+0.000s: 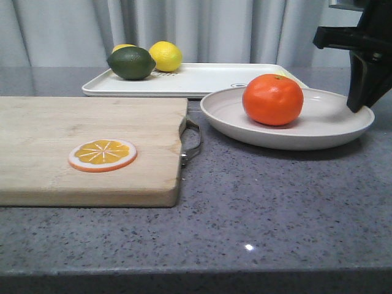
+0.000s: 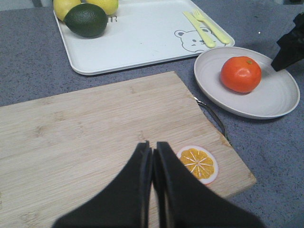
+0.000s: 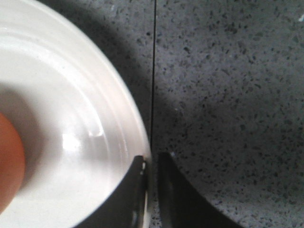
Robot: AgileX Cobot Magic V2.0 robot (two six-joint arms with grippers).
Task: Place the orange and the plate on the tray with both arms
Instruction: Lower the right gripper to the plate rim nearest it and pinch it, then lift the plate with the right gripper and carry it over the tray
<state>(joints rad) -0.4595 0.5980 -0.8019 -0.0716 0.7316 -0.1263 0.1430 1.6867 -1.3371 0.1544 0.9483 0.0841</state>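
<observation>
orange [image 3: 9, 161]: only a blurred sliver shows in the right wrist view, cut off by the picture's edge, across the plate from the claw.
plate [image 3: 71, 118]: mostly out of that same view.
right gripper [image 1: 361, 101]: its upper body is cropped in the front view.
second lemon [image 1: 122, 47]: largely hidden behind the lime [image 1: 131, 62].

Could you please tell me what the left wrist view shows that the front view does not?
Only the left wrist view shows the tray's bear drawing, the yellow cutlery lying on the tray, and the left gripper, fingers together above the cutting board. Only the front view shows the curtain behind the table. Both show the orange on the plate, the right gripper at the plate's rim, the orange slice, the lime and lemons.
</observation>
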